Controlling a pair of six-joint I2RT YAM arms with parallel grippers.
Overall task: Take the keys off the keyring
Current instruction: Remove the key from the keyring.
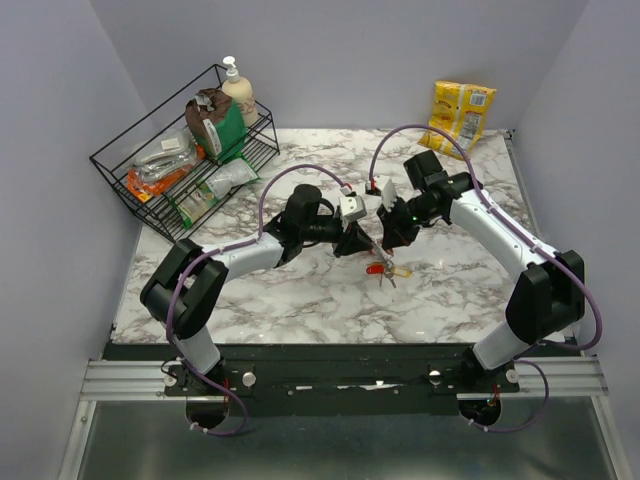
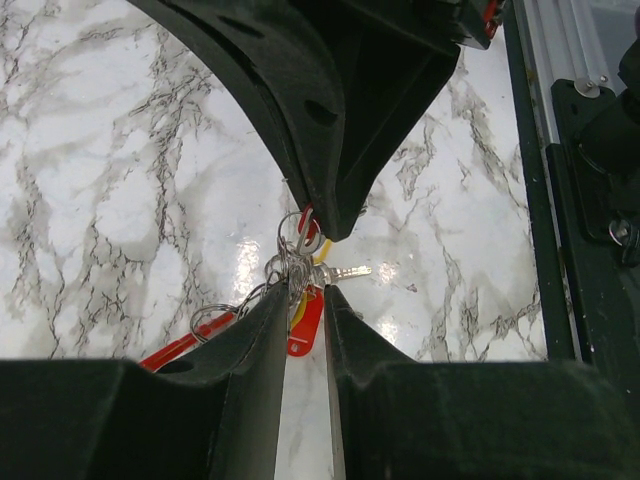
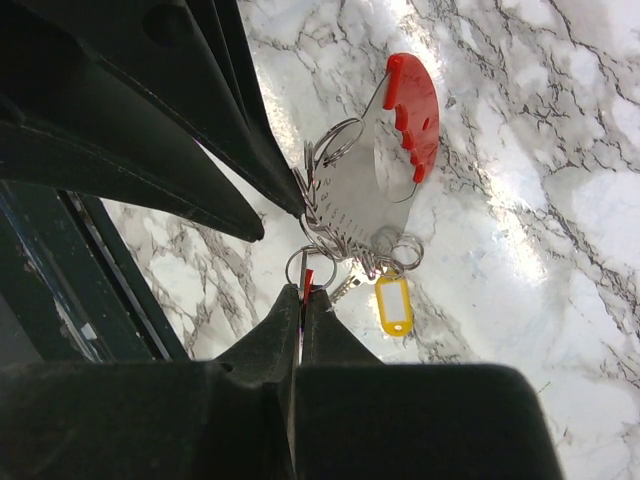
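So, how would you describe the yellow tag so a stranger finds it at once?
In the middle of the marble table, the left claw and right claw meet at the keys. Among them is a small yellow tag with a pale window, the only yellow piece amid silver and red.

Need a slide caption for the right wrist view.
Right gripper pinches a small ring while left gripper is partly open at the keyring cluster; red loop and yellow tag over marble table.
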